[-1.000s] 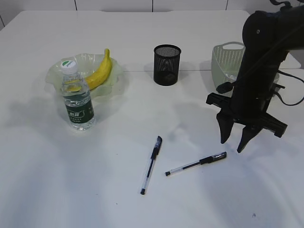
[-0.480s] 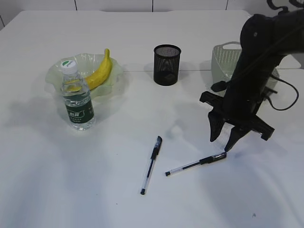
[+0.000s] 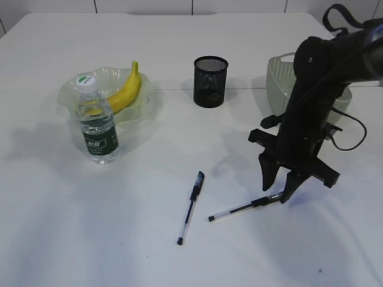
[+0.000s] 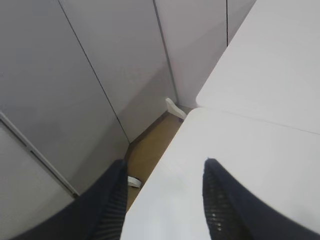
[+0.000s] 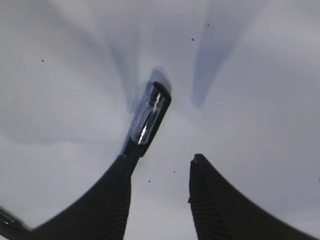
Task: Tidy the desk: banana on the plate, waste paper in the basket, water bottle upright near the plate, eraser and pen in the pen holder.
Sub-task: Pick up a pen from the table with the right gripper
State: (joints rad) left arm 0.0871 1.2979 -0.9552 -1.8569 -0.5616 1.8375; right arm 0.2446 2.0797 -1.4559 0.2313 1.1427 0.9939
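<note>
Exterior view: the right gripper [image 3: 277,196] stands over the cap end of the clear pen [image 3: 246,207] on the desk [image 3: 90,227], jaws spread, nothing held. A second, dark pen [image 3: 191,206] lies just to the left, apart from the first. The banana [image 3: 125,88] is in the plate [image 3: 70,95]; the water bottle [image 3: 97,122] stands upright beside it. The pen holder [image 3: 210,81] and the basket [image 3: 281,81] sit at the rear. No eraser or waste paper can be made out.

Left wrist view: the left gripper [image 4: 165,200] hangs past the desk edge, jaws parted, empty.

Right wrist view: the jaws are spread. The pen cap [image 5: 148,117] lies beside the left fingertip [image 5: 122,172], not centred in the gap.

Handling: expect the pen to be light, stiff, smooth and prone to rolling. Centre the barrel between the pads. Grip across it near the grip section, not at the extreme tip, so it does not pivot when lifted.
</note>
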